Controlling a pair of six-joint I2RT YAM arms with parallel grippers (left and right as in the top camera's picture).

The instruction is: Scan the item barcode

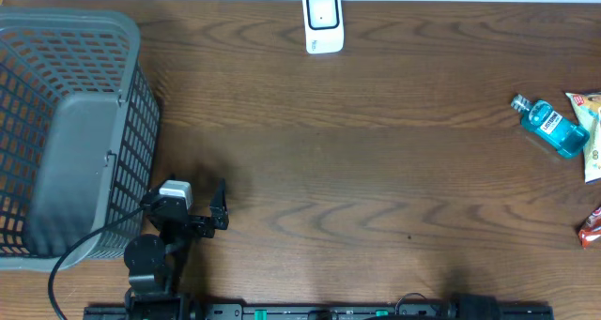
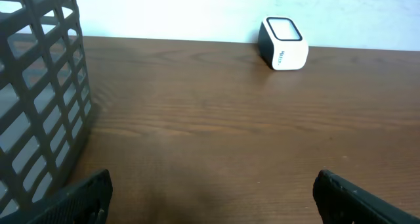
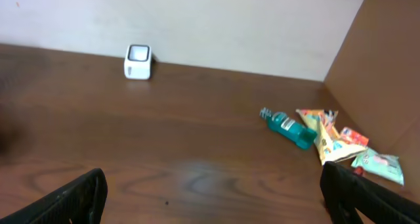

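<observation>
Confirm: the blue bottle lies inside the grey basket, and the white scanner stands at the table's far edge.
No: the overhead view shows the blue bottle on the table's right side, not in the grey basket. The scanner part holds.

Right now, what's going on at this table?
Nothing is being handled yet. The left claw and right claw are both open and empty. A white barcode scanner sits at the far edge of the table, a blue mouthwash bottle and snack packets lie at the right, and a grey basket stands at the left.

The snack packets (image 1: 593, 146) and basket (image 1: 94, 18) are cut by the overhead edges.
</observation>
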